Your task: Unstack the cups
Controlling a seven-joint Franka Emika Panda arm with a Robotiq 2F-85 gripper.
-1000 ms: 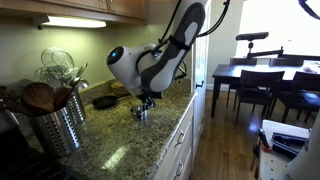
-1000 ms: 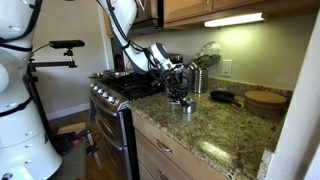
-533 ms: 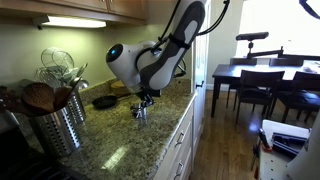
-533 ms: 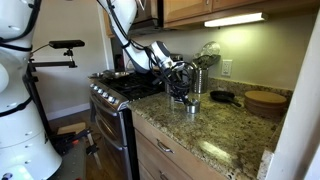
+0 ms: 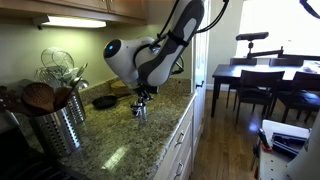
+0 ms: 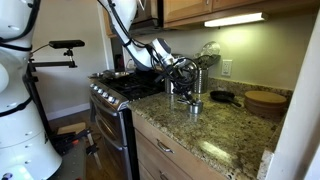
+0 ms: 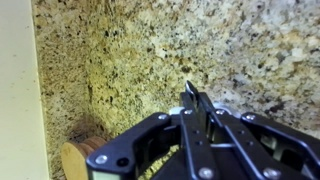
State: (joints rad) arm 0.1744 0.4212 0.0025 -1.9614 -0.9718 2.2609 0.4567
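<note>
Wrist view shows the gripper (image 7: 188, 89) with its fingertips nearly together and a thin edge visible between them. In both exterior views the cups (image 5: 140, 112) (image 6: 195, 106) sit as one small silver cluster on the surface (image 5: 118, 150) just below it. I judge none is separated yet, so all the unstacking remains.

There are two ribbed steel utensil canisters (image 5: 57, 128); one dark round pan (image 6: 222, 97); one round wooden board (image 6: 265, 99) at three o'clock; one stove (image 6: 118, 92) at nine o'clock; one small stack of silver cups (image 6: 195, 106), their number unclear.
</note>
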